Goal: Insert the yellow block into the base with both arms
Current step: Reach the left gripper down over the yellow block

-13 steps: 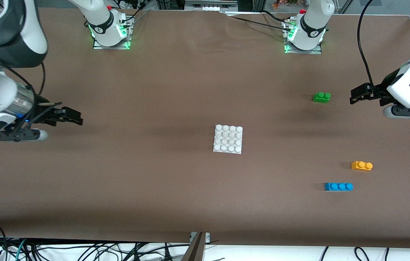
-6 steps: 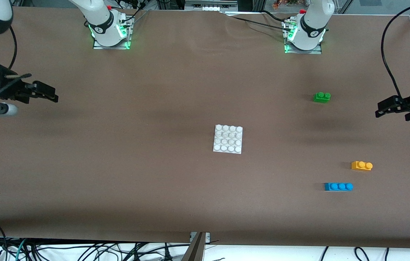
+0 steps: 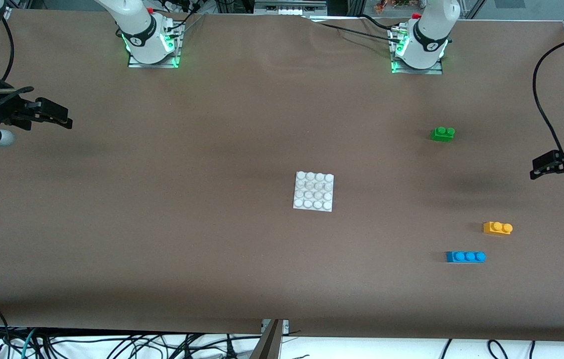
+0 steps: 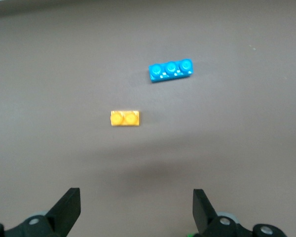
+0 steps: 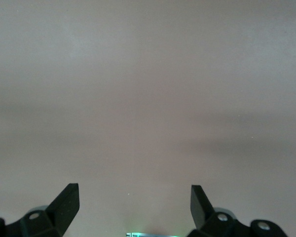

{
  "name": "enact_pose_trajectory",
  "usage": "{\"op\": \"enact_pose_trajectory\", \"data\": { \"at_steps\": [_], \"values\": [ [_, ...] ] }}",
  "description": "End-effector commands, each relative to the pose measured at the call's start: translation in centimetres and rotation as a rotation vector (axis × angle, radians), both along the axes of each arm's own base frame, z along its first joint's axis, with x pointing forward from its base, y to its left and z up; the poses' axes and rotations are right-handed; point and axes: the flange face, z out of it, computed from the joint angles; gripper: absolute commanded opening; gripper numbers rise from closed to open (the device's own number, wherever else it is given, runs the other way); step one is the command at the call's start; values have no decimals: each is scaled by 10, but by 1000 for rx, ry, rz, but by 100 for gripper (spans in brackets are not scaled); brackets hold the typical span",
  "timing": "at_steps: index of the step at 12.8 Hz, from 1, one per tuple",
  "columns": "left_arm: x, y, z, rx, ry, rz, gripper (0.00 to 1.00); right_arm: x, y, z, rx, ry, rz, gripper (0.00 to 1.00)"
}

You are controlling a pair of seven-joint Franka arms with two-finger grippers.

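Nearest you, the long blue three-stud plastic brick [image 3: 465, 257] lies toward the left arm's end of the table, with a wide strip of bare brown table [image 3: 162, 259] between it and the near edge. Just farther from you sits the small orange-yellow two-stud plastic block [image 3: 497, 228], flat on the table, studs up, near the blue brick but not touching it. In the left wrist view the yellow block [image 4: 125, 118] and blue brick [image 4: 170, 71] lie apart, open surface all round both.

The flat square white plastic base with its 4x4 stud grid [image 3: 313, 191] sits mid-table, well apart from all bricks, nothing on it, clear room on every side.

The left gripper [image 3: 543, 166] hangs over the table edge at the left arm's end, above bare cloth between the yellow block and the small green two-stud plastic brick [image 3: 442, 133]. Its fingers [image 4: 69, 207] are spread wide and hold nothing. The arm comes in from past the table's end, gripper pointing almost straight down.

The green brick lies farther from you, alone.

The right gripper [image 3: 55, 115] hovers over the right arm's end of the table, well apart from everything. Fingers [image 5: 67, 202] spread wide, empty, only bare table under them.
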Motion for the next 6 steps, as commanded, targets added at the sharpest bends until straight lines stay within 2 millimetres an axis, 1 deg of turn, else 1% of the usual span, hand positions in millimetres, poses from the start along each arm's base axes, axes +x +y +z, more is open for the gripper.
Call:
{"op": "enact_pose_trajectory", "data": {
  "at_steps": [1,3,5,6],
  "values": [
    [17,4,-35,33,-55,-27,100,-1,5,3,-24,5,13,100],
    [21,5,-63,47,-90,-29,100,0,5,4,-23,2,11,100],
    [25,6,-86,53,-91,-31,100,1,6,13,-27,-16,17,100],
    [29,6,-97,59,-101,-32,100,1,6,13,-24,-13,20,100]
  ]
}}
